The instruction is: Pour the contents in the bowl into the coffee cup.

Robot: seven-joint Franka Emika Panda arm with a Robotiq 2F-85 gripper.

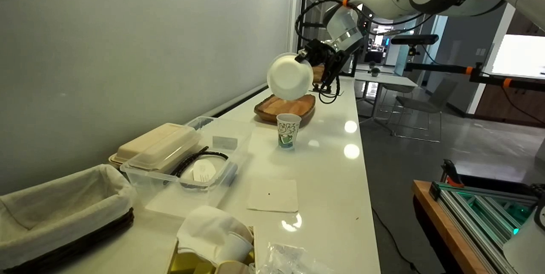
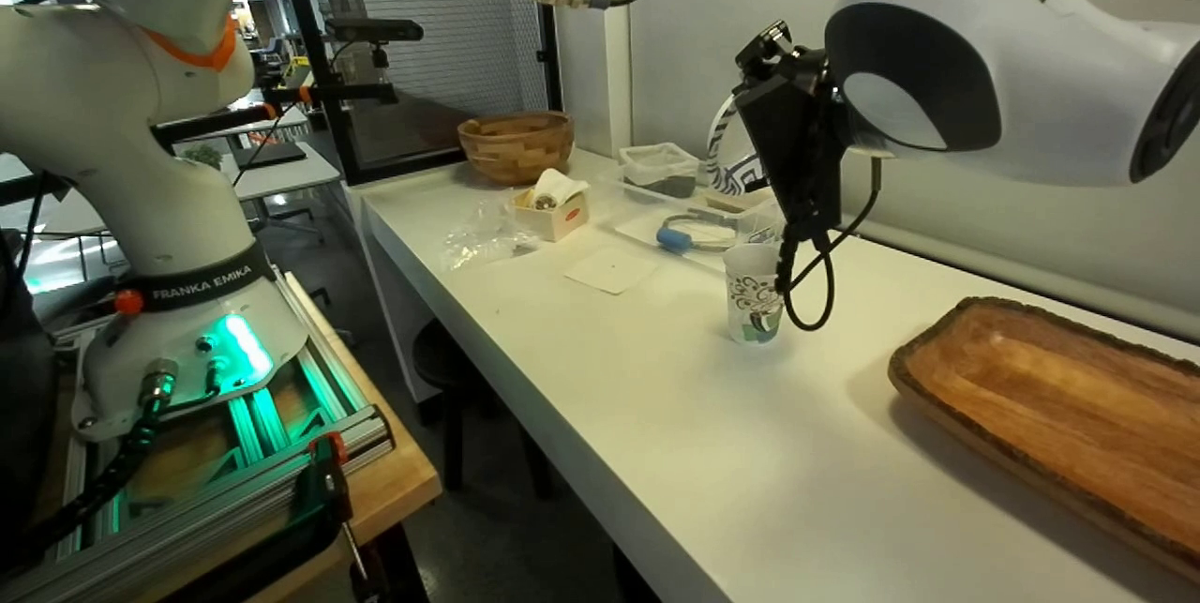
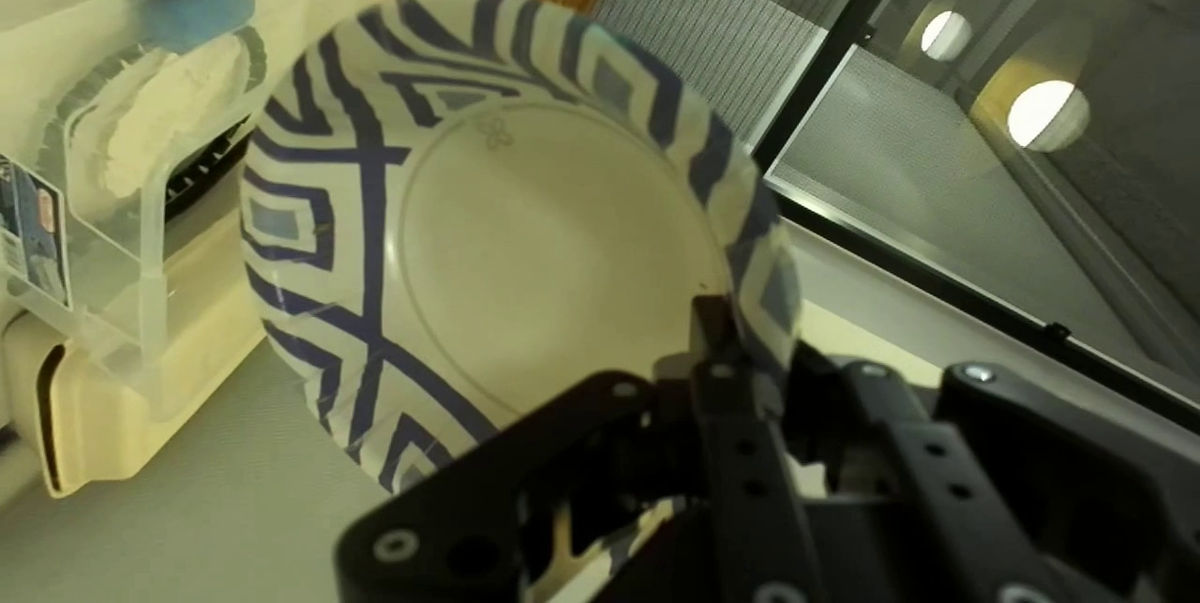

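My gripper (image 3: 764,331) is shut on the rim of the bowl (image 3: 553,237), with one finger inside and one outside. The bowl is held in the air, tipped nearly on edge. Its patterned inside faces the wrist camera and looks empty apart from a tiny dark speck. In an exterior view the bowl (image 1: 289,78) shows its plain white outside, above the coffee cup; in an exterior view part of the bowl (image 2: 734,173) is hidden behind the gripper (image 2: 787,106). The white coffee cup (image 1: 288,132) stands upright on the counter; it also shows here (image 2: 753,298). I cannot make it out in the wrist view.
A brown wooden tray (image 2: 1059,397) lies near the cup. A clear plastic bin (image 1: 230,146) stands along the wall, with a lined basket (image 1: 64,210) beyond it. A flat white square (image 1: 273,195), a small box (image 2: 553,217) and a plastic bag (image 2: 483,237) lie on the counter.
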